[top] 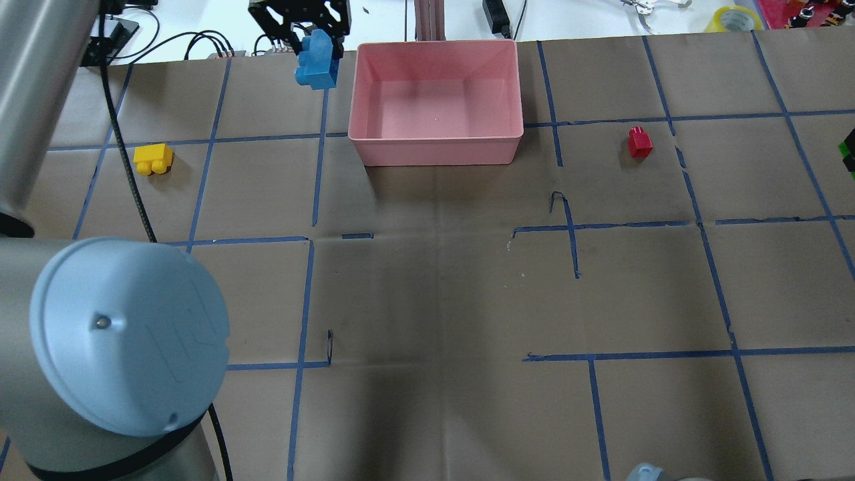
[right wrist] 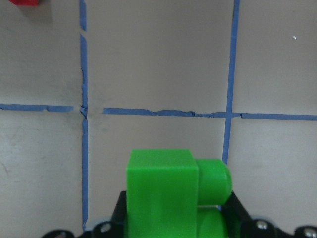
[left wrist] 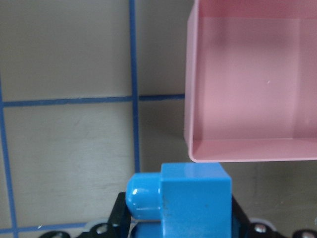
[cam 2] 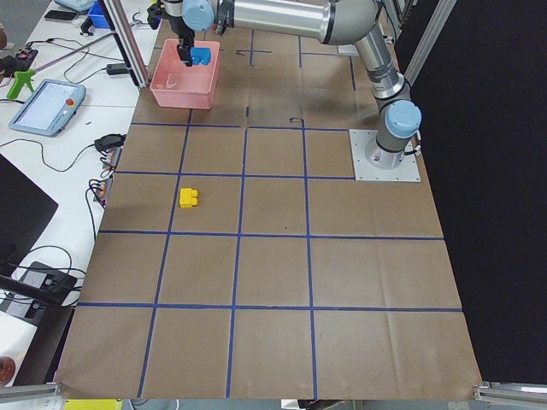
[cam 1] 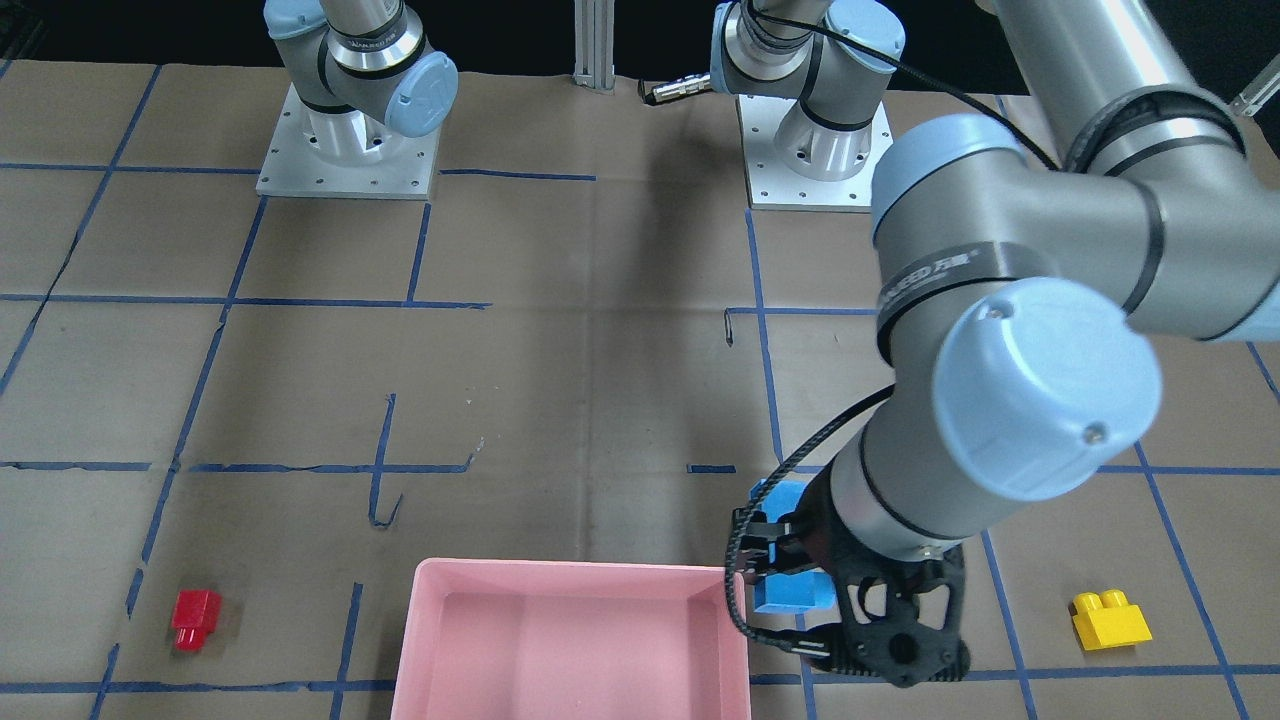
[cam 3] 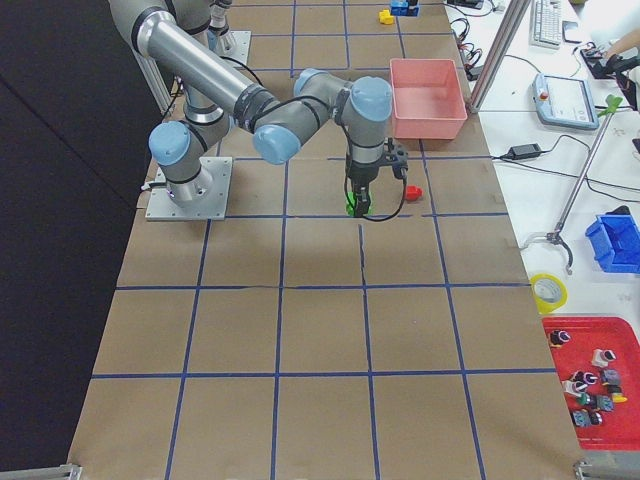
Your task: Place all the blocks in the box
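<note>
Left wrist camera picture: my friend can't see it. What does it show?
A blue block is held in the left gripper at the bottom, over brown paper with blue tape lines. The pink box, nothing visible inside, fills the upper right.

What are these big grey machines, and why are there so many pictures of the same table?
They are two robot arms bolted to a paper-covered table, each ending in a two-finger claw called a gripper. Six cameras photograph one moment: one above the table, one facing it, one at each table end, and one on each wrist. The job is putting toy blocks into the pink box, which is empty now. The left gripper holds the blue block in the air just beside the box. The right gripper holds the green block. The yellow block and the red block lie on the table, waiting.
</note>
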{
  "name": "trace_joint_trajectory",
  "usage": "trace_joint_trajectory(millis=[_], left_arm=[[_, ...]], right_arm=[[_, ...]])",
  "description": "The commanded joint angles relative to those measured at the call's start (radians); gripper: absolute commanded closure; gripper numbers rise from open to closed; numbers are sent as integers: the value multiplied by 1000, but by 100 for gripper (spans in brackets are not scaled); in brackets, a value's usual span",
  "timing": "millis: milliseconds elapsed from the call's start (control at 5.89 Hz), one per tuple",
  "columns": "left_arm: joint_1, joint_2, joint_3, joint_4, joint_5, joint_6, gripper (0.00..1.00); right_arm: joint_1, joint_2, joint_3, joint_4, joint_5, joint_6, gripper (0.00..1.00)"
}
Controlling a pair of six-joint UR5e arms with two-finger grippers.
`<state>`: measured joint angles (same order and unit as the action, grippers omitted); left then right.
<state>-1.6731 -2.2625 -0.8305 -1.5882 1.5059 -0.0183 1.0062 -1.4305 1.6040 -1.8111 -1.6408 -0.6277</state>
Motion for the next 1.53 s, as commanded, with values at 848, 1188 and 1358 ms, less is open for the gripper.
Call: trace_joint_trajectory(millis=[848,1188,1358], left_arm=[[-83,-161,-1,319,4,-96,0],[-74,-108,2,323,-4,-98,0],[-48,-36,-12,288,-1,-89,0]], right_arm=[[397,51,-178,-17,171,371,94],[466,137,-261,-42,171,408,94],[517,190,-324,-42,171,499,94]])
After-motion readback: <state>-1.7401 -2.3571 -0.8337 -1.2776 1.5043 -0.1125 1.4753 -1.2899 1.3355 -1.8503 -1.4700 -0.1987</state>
